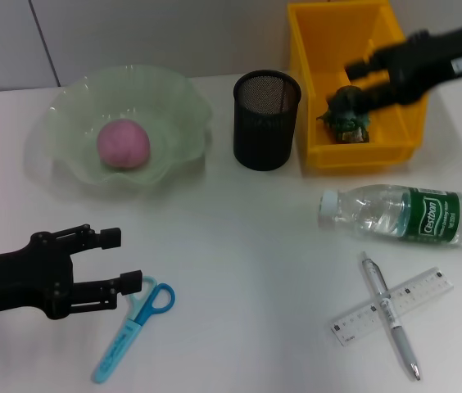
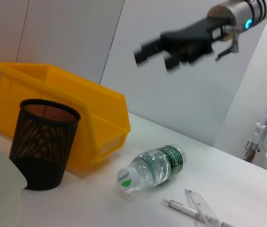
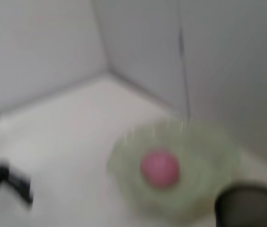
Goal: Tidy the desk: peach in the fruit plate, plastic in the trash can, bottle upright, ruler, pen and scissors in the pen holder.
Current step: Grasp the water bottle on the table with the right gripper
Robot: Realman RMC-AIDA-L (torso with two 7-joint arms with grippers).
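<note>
The pink peach [image 1: 122, 143] lies in the pale-green fruit plate [image 1: 67, 106]. Crumpled dark plastic [image 1: 347, 119] rests inside the yellow trash can [image 1: 321, 49]. My right gripper [image 1: 355, 85] hovers open above it and holds nothing; it shows the same in the left wrist view [image 2: 155, 59]. The bottle [image 1: 403, 214] lies on its side. The pen [image 1: 403, 344] lies across the ruler [image 1: 423, 288] at front right. The blue scissors [image 1: 116, 352] lie on the desk [image 1: 239, 246], just in front of my open left gripper [image 1: 120, 259]. The black pen holder [image 1: 266, 119] stands between plate and can.
In the left wrist view, pen holder [image 2: 43, 142], trash can [image 2: 62, 109], bottle [image 2: 152, 168], pen [image 2: 181, 206] and ruler [image 2: 202, 210] line up along the desk. A wall stands close behind the plate and the can.
</note>
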